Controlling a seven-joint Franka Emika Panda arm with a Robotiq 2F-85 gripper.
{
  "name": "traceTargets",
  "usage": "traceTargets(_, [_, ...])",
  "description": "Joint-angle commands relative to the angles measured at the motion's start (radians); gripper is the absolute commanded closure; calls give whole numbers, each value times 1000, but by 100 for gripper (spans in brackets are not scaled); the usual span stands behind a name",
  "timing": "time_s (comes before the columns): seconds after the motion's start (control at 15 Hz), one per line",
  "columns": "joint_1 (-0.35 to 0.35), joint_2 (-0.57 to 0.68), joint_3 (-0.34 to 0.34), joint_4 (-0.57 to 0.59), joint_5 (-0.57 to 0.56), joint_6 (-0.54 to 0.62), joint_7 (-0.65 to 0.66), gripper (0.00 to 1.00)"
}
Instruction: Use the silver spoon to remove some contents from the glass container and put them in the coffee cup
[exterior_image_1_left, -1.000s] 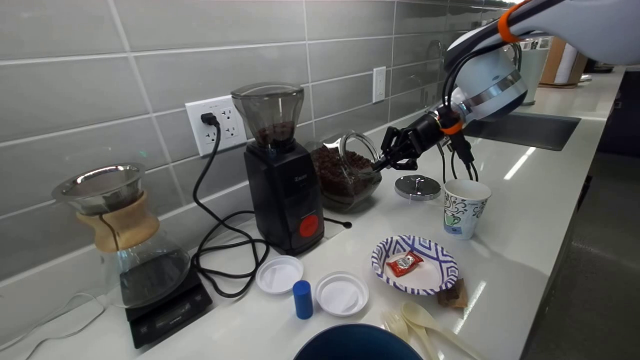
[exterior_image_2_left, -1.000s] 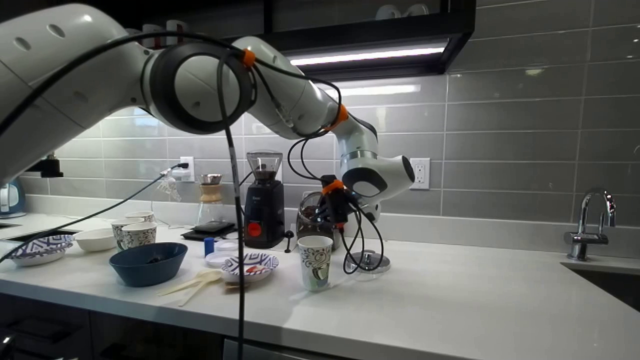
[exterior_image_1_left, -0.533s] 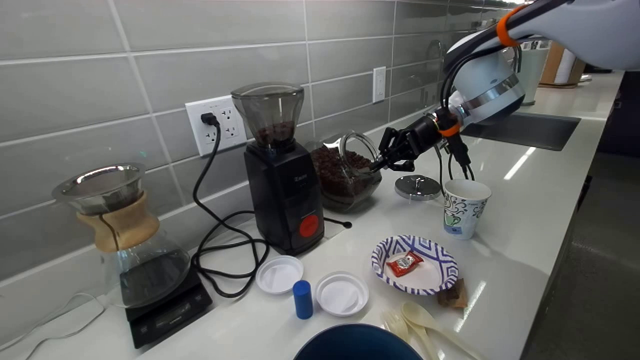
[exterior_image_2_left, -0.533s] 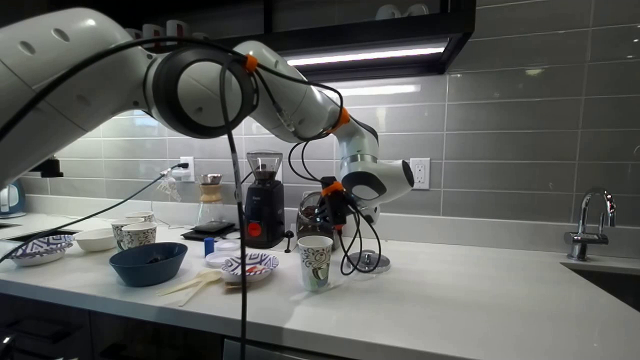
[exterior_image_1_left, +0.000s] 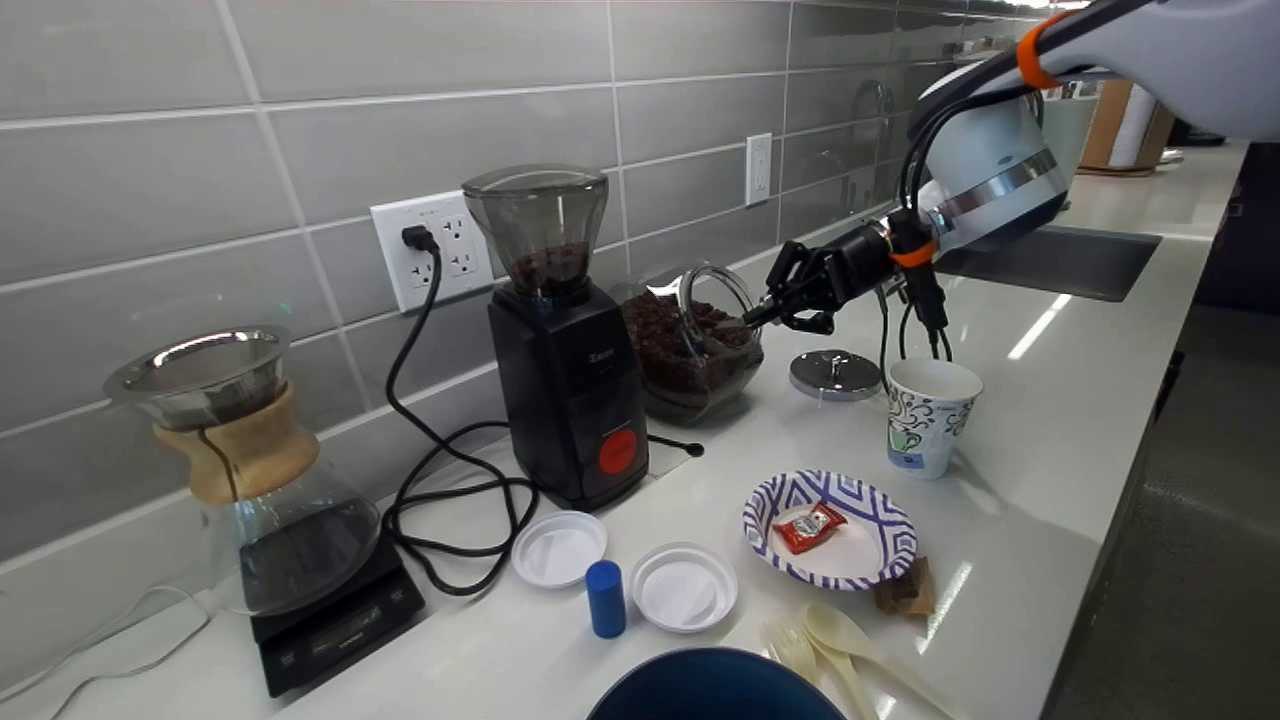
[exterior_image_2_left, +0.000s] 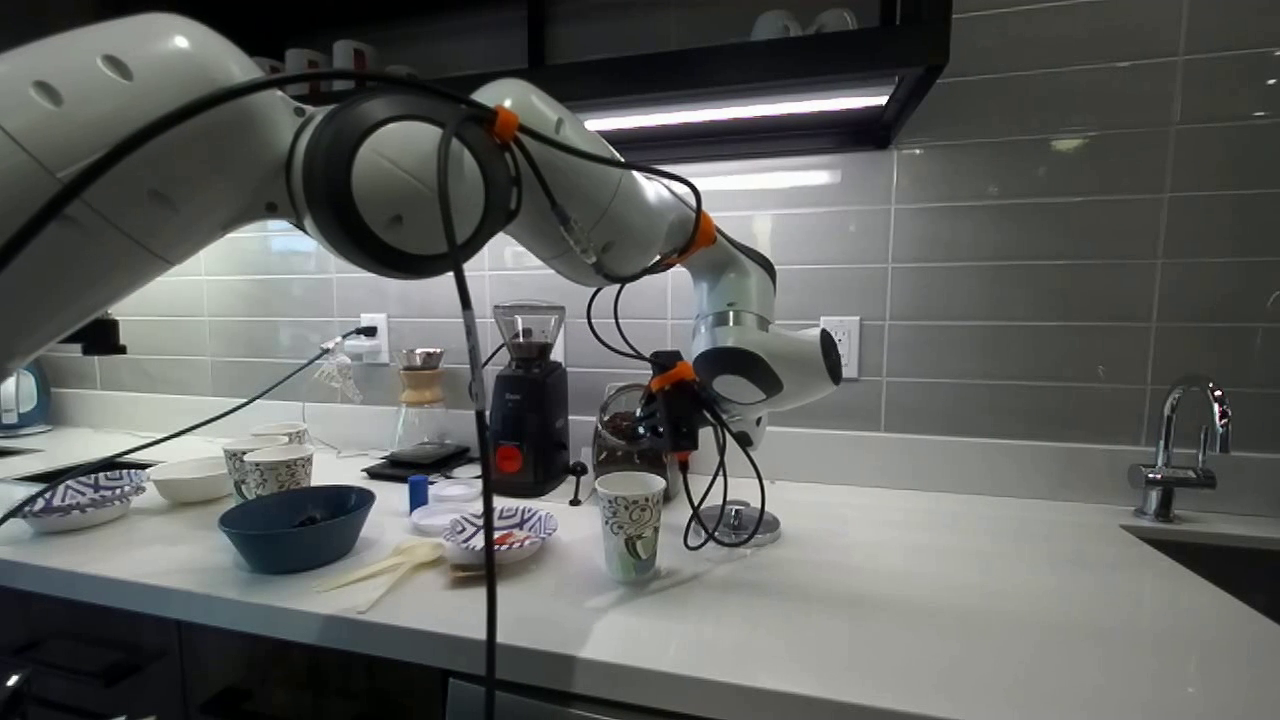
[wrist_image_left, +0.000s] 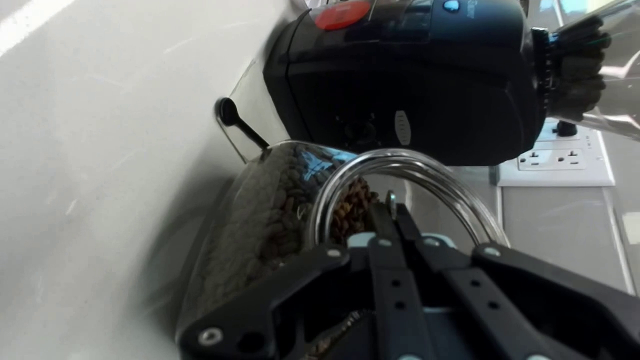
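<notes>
1 silver spoon (wrist_image_left: 391, 202) gripped, 1 jar (exterior_image_1_left: 700, 372), 4 ppr cups (exterior_image_2_left: 630, 532).

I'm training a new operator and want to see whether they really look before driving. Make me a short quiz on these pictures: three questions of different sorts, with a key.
1. True or false: the mouth of the glass container is uncovered.
2. Which thing lies on the patterned paper plate nearest the coffee cup?
A: a plastic fork
B: a red packet
C: a blue cylinder
3. Fill the gap: in the wrist view, the fingers are closed on the ____.

Key
1. True; a metal lid lies apart from it on the counter.
2. B
3. silver spoon
</notes>
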Motion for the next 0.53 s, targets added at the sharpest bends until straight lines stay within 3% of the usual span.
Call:
traceTargets(0.0, [-27, -13, 4, 0, 33, -87, -34, 99])
traceTargets(0.47, [-75, -41, -10, -23, 48, -207, -128, 99])
